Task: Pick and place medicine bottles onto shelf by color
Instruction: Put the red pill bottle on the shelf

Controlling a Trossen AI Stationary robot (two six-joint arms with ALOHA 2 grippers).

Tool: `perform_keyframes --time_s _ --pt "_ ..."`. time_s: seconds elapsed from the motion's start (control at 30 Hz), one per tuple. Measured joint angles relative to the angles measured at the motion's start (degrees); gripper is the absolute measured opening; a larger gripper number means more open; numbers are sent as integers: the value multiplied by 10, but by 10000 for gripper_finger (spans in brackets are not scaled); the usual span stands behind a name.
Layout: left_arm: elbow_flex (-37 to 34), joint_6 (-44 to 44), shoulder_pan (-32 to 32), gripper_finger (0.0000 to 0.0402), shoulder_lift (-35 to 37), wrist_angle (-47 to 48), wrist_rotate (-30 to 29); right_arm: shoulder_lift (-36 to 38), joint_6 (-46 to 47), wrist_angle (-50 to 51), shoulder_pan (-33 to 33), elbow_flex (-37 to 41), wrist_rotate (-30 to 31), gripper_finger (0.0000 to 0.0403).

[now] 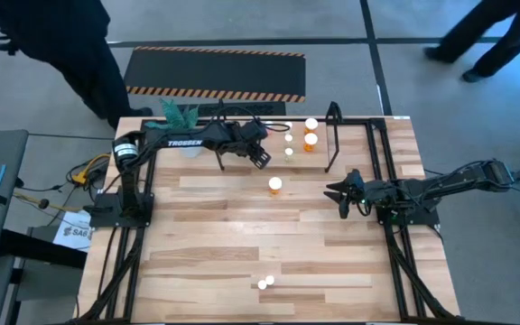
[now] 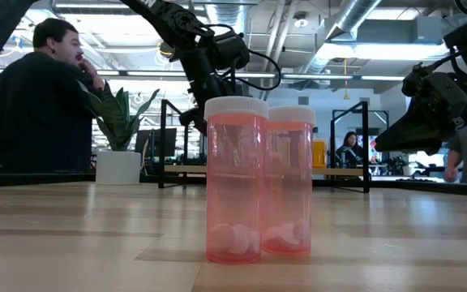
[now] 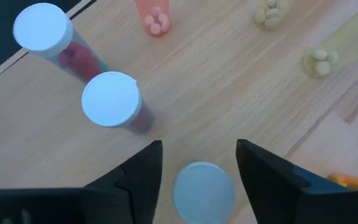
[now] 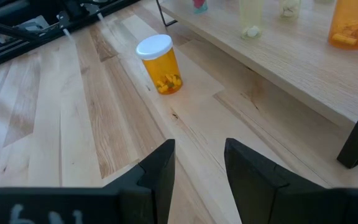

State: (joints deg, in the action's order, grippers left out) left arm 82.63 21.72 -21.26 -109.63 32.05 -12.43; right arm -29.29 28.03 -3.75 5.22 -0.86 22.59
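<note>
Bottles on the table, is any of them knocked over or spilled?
No, nothing stands out. The orange bottle alone mid-table stands upright with its cap on, and so do the two pink bottles near the front edge. The bottles on the shelf look upright too.

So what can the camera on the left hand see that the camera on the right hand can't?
Only the left wrist view: the left gripper, its fingers apart around a white-capped bottle, plus two more beside it, seen from above.

Only the right wrist view: the right gripper, holding nothing, and one orange bottle standing alone on the table, in front of the shelf.

Both: the shelf's wooden board with pale bottles on it.
</note>
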Motion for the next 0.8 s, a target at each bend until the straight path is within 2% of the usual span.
perform_keyframes --time_s 0.23,0.43,0.8 --pt "0 0 5 226 28 12 -18 0 0 0 0 0 0 162" --pt "0 -31 18 233 53 13 -34 0 0 0 0 0 0 162" --pt "0 -50 70 229 151 45 -131 0 0 0 0 0 0 162"
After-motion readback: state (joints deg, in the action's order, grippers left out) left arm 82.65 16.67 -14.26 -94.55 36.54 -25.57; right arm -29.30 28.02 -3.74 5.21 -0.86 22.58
